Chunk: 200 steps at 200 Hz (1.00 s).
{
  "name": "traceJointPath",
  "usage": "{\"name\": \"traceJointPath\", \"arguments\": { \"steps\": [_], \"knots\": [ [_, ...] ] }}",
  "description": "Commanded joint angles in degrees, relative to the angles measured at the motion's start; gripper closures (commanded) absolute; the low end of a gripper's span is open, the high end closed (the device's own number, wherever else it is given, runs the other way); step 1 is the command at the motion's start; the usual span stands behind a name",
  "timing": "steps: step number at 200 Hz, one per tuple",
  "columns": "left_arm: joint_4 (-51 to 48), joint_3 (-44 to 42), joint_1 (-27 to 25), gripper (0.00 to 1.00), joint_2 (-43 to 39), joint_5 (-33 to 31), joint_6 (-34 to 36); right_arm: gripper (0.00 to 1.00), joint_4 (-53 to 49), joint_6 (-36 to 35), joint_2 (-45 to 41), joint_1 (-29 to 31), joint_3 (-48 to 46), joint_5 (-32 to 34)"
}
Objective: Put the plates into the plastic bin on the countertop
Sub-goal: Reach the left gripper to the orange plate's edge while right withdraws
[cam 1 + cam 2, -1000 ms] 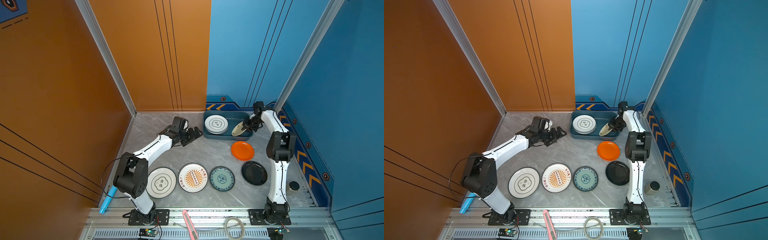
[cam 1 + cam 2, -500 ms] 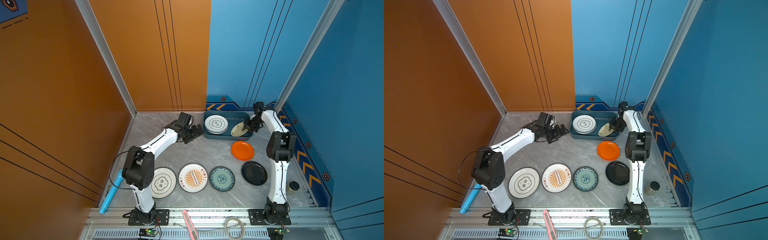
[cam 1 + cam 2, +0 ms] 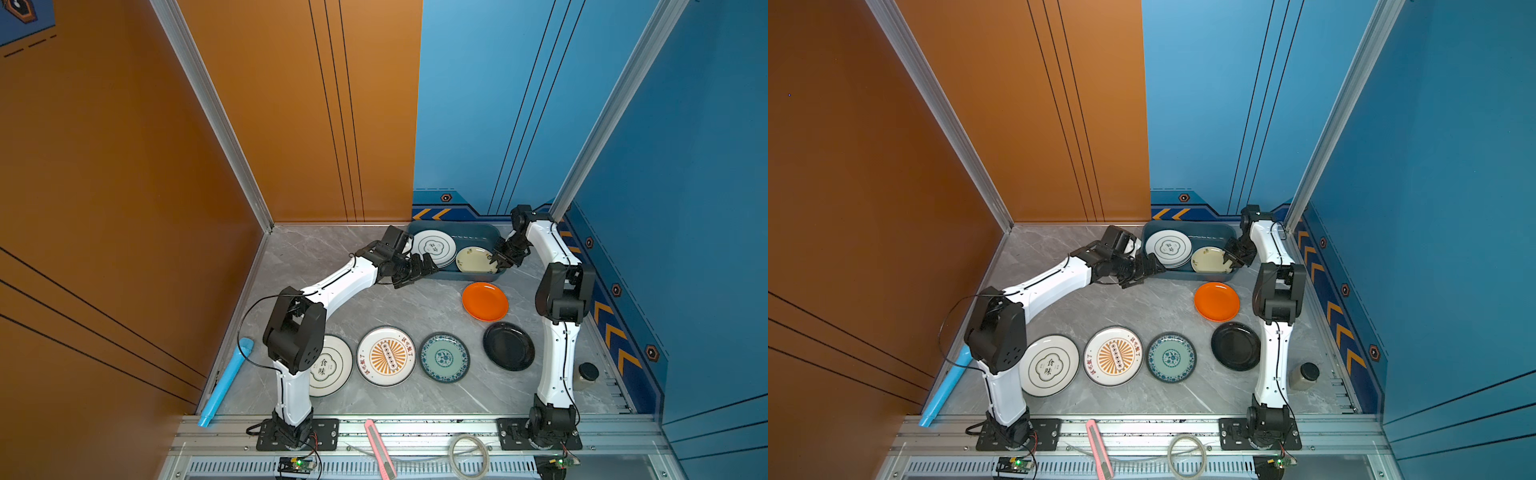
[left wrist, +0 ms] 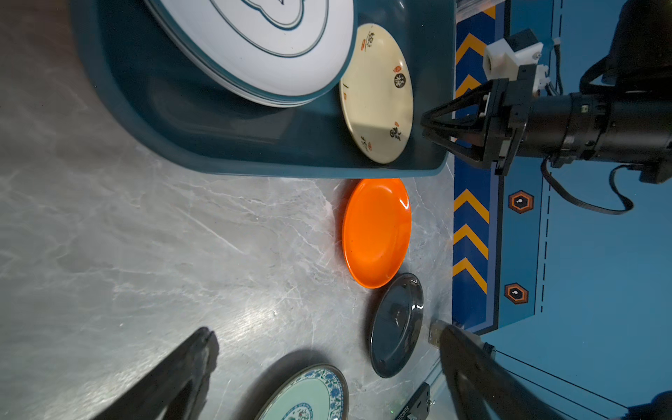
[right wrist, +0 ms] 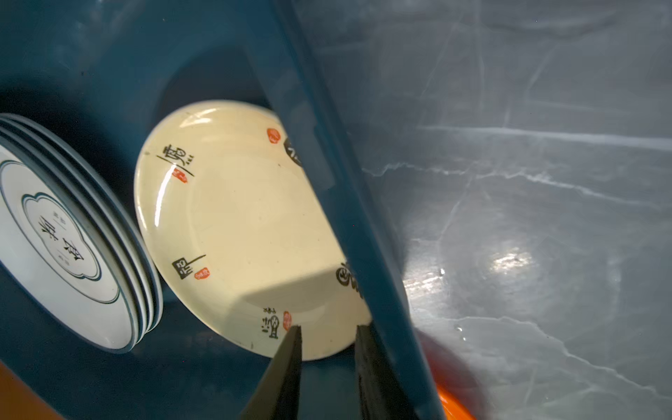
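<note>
Fingers point(image 5: 287, 363) of right gripper point(image 5: 329, 332) narrowly parted at rim of cream plate point(image 5: 236, 225) in bin point(image 5: 345, 218); left gripper point(image 3: 419, 274) wide, empty. Plate looks stiff, glossy, likely slippery; pinch rim.

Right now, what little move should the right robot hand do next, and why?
Probably lift the right gripper clear of the plastic bin: its jaws stand apart, the cream plate lies inside, and the orange plate waits close by on the countertop.

Cream plate point(image 3: 475, 259) now flat in bin point(image 3: 478, 235), right claw point(image 3: 496, 262) ajar.
</note>
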Motion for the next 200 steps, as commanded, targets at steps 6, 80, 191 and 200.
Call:
{"name": "traceJointPath", "arguments": {
  "steps": [6, 80, 191, 200],
  "knots": [
    [-1.18, 2.59, -2.54, 0.02, 2.05, 2.27, 1.77, 0.71, -2.88, -0.94, -3.53, -1.06, 1.25, 2.94],
    [3.21, 3.26, -9.71, 0.04, 7.98, 0.90, -1.17, 0.68, -2.10, -1.79, -14.11, -2.14, -1.33, -0.82],
    [19.44, 4.40, -14.29, 0.38, 20.02, -3.93, -12.49, 0.65, 2.36, -0.54, -33.15, -5.06, -20.16, -5.97],
    [19.49, 5.31, -14.53, 0.40, 21.00, -4.15, -12.57, 0.65, 2.58, -0.48, -33.96, -5.06, -21.24, -6.06]
  ]
}}
